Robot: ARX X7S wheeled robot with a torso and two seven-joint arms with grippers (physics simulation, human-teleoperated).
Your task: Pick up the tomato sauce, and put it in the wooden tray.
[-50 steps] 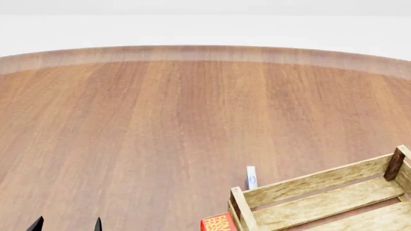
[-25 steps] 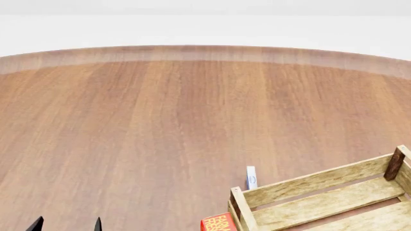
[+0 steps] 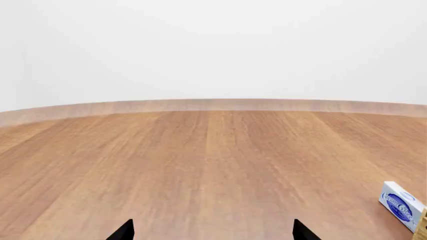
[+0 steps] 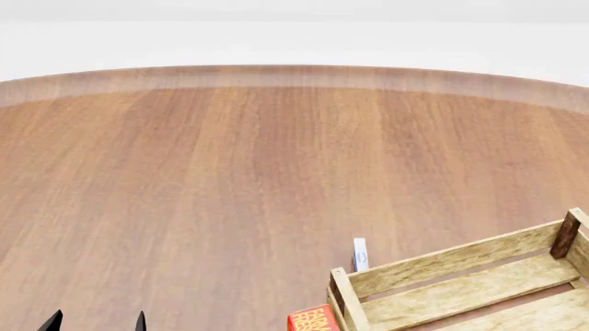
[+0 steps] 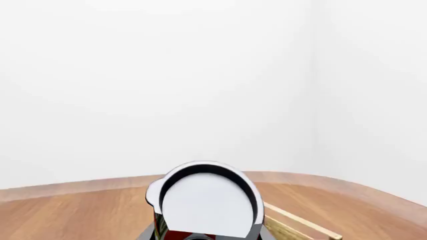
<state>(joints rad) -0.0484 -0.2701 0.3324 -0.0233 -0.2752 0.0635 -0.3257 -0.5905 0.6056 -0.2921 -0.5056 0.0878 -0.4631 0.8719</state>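
Observation:
The tomato sauce (image 5: 207,205) fills the low middle of the right wrist view, its silver top toward the camera and a strip of red label below. My right gripper (image 5: 205,236) is shut on it, black fingers at both sides, holding it above the table beside the wooden tray's rail (image 5: 297,226). Neither shows in the head view. The wooden tray (image 4: 456,259) stands at the near right of the table. My left gripper (image 4: 96,323) is open and empty at the near left, its tips wide apart in the left wrist view (image 3: 212,232).
A small white and blue box (image 4: 360,254) stands against the tray's far left corner and also shows in the left wrist view (image 3: 402,205). A red box (image 4: 313,319) sits at the tray's near left. The round wooden table (image 4: 276,172) ends at a curved far edge.

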